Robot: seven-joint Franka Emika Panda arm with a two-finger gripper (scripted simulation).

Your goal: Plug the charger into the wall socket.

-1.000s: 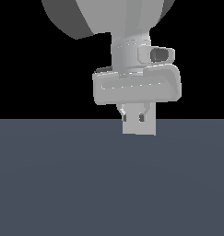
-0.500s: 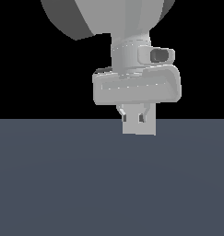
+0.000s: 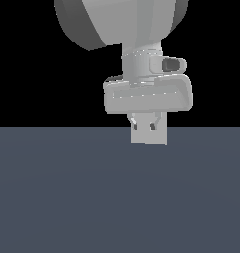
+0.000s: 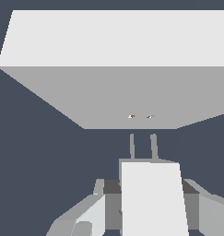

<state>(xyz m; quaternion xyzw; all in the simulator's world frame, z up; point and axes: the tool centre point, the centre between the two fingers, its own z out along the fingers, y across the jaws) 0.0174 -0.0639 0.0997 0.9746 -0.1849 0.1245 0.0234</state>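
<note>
Dark floor (image 3: 67,197), charger (image 4: 152,198) moved, fingers (image 4: 92,216) gripping

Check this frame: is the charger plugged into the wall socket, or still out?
Out. In the wrist view the charger prongs stop short of the wall socket, dark floor showing between.

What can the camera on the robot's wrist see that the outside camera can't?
Only the wrist view shows the big light-grey square wall socket with two tiny orange holes, plus two thin grey prongs on the small white-grey cube charger, pointing at the holes but not yet in. Only the exterior view shows the pale grey robot arm above. Both show the gripper shut on the charger over the dark grey-blue floor.
</note>
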